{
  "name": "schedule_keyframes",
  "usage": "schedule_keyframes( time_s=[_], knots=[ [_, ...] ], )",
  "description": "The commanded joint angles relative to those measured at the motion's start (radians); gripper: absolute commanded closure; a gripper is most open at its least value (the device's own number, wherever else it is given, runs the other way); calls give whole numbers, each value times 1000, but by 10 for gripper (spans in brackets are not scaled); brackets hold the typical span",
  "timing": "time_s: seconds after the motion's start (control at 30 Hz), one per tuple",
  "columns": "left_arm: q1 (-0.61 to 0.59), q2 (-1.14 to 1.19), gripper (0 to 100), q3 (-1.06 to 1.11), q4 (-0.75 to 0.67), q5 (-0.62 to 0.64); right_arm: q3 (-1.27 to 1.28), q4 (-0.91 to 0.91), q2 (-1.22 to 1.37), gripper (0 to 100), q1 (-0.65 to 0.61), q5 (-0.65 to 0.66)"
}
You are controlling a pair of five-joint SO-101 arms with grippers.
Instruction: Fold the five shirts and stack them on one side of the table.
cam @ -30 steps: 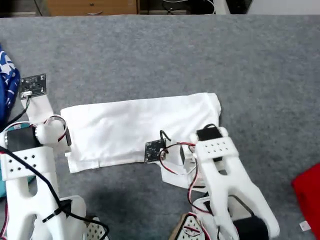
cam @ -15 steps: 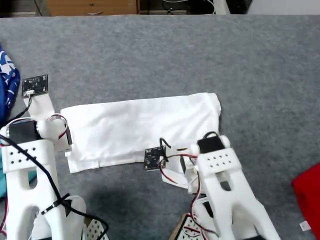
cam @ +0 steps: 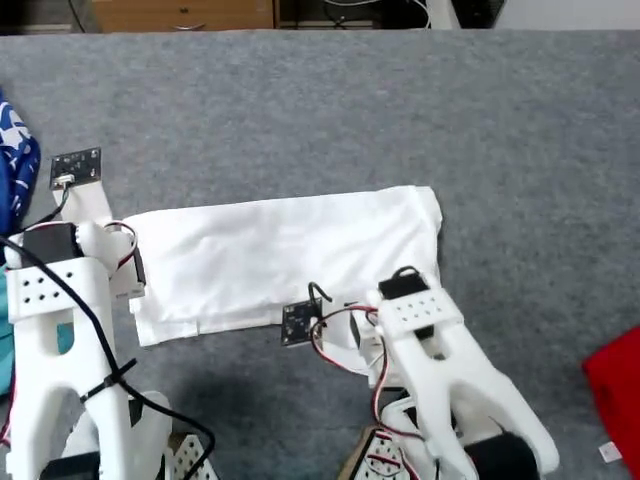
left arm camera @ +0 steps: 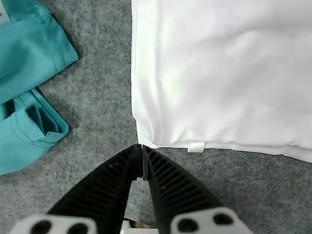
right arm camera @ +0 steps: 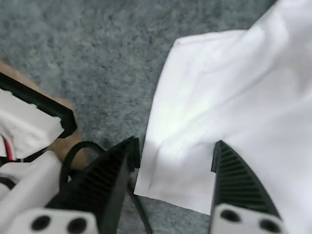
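Note:
A white shirt (cam: 280, 255) lies folded into a long strip across the middle of the grey table (cam: 400, 110). My left gripper (left arm camera: 142, 152) is shut, its tips hovering over the shirt's (left arm camera: 219, 73) near left corner; no cloth is pinched. The left arm (cam: 55, 300) stands at that end of the strip. My right gripper (right arm camera: 173, 165) is open and hovers over a white flap (right arm camera: 195, 126) that sticks out from the strip's near edge. The right arm (cam: 430, 340) covers that flap from above.
A teal shirt (left arm camera: 29, 97) lies crumpled just left of the white one. A blue patterned garment (cam: 12, 170) sits at the table's left edge and a red one (cam: 615, 385) at the right edge. The far half of the table is bare carpet.
The right arm has drawn back toward the near edge and a little left. The left arm has lowered slightly over the shirt's left end. The shirt lies as before.

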Motion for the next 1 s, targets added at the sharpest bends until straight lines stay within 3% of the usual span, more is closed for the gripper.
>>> schedule_keyframes(
  time_s=[0.0, 0.27, 0.57, 0.87, 0.97],
  knots=[
    [0, 7, 980, -54, -11, -2, 2, -29, 96, 735, -36, -11],
    [-3, 5, 980, -94, -3, -2, 22, -107, 127, 736, -42, -133],
    [-3, 1, 980, -140, -2, -6, 48, -149, 127, 946, -35, -141],
    [-2, 4, 980, -140, -5, -8, 2, -143, 119, 993, 84, -140],
    [-2, 5, 980, -140, -6, -8, -99, -58, 119, 993, 94, -140]
  ],
)
